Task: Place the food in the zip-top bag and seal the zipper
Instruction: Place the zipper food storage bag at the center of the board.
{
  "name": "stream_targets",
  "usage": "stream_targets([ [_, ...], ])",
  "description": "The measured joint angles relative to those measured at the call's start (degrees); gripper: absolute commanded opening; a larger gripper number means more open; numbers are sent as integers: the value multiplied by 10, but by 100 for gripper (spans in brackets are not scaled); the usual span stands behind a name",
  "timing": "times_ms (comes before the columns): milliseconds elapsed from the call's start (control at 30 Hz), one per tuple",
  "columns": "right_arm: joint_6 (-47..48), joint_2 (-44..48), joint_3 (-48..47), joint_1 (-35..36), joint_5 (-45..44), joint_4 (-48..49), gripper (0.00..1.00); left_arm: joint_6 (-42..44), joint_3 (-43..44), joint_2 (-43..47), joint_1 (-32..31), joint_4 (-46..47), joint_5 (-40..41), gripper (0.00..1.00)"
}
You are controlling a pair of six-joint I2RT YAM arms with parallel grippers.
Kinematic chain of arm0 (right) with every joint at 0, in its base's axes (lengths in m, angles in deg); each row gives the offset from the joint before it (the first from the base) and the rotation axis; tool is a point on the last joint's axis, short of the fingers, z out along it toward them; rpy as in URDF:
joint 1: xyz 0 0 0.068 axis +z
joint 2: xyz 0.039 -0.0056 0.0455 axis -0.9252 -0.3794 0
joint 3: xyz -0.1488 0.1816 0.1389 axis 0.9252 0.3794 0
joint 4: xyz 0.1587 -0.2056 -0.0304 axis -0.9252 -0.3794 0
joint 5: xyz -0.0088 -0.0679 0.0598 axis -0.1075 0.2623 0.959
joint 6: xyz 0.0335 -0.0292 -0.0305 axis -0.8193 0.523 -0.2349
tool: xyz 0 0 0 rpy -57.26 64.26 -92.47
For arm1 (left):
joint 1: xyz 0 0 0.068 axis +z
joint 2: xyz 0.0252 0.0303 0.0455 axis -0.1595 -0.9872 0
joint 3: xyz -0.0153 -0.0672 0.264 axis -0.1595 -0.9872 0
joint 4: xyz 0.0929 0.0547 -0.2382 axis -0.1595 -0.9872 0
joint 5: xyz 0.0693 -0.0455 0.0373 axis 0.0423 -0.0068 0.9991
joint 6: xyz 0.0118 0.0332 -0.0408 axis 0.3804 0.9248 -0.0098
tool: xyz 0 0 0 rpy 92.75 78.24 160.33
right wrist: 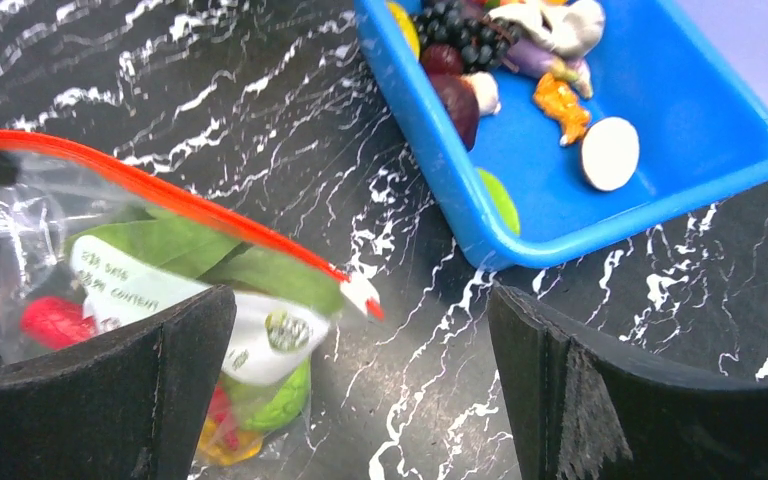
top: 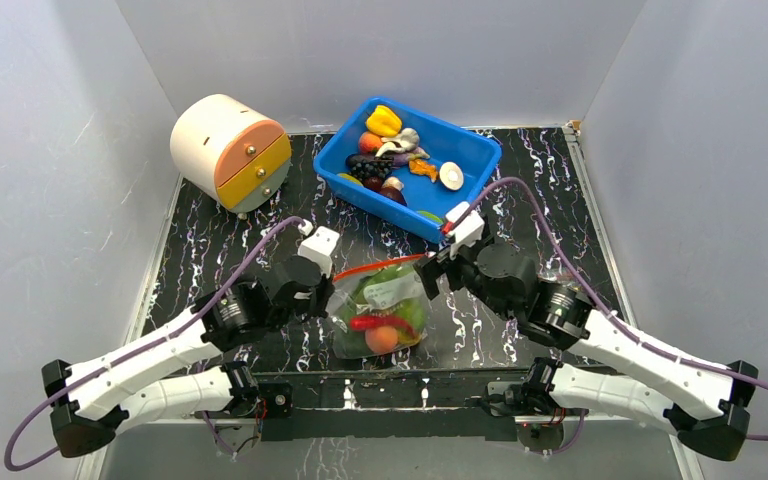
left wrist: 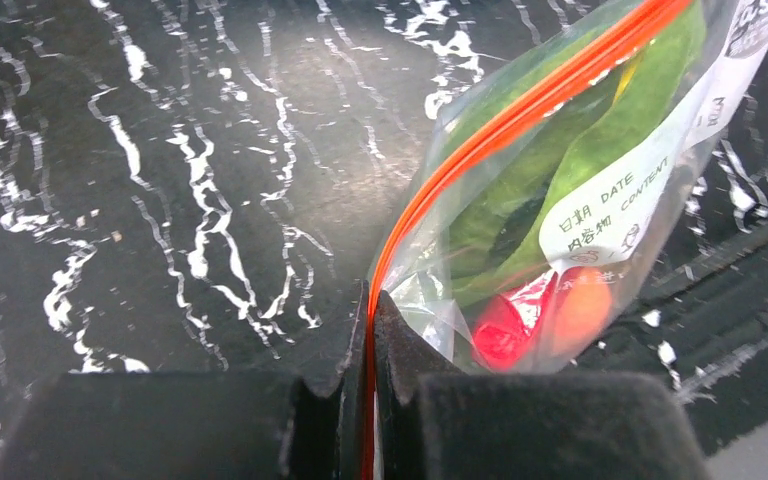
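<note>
— Where is the zip-top bag [top: 380,312]?
— It hangs from the left hand above the black marbled tabletop [top: 210,255], between the two arms and near the front edge. Its orange-red zipper [top: 378,264] runs along the far side, from one hand toward the other.
— What about the left hand [left wrist: 370,370]?
— It is pinched tight on the zipper's left end. In its wrist view the strip passes straight between the two closed fingers, and the bag spreads away to the right.
— And the right hand [right wrist: 360,310]?
— It is spread wide and holds nothing. It sits at the zipper's right end. In its wrist view the strip's tip lies in the gap between the fingers, nearer the one on the left of that view. The bag's corner runs behind that finger.
— Is the strip pressed shut all along?
— That cannot be told.
— What is inside the bag?
— Green leaves [left wrist: 600,150], a red chili [top: 370,322] and a peach [top: 381,339] low in the bag.
— What is on the tabletop?
— A blue bin [top: 470,150] of toy food stands just beyond the right hand. A round drawer unit [top: 230,150] stands at the far left.
</note>
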Motion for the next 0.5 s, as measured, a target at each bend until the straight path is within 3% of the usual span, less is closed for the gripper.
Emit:
stream_targets([
  [233,-13,63,-24,0,-30,-1,98,-4,13,-40,18,-43,101,0],
  [500,-40,90,-38,0,-46,-10,98,26,-12,-28,173,-39,109,0],
])
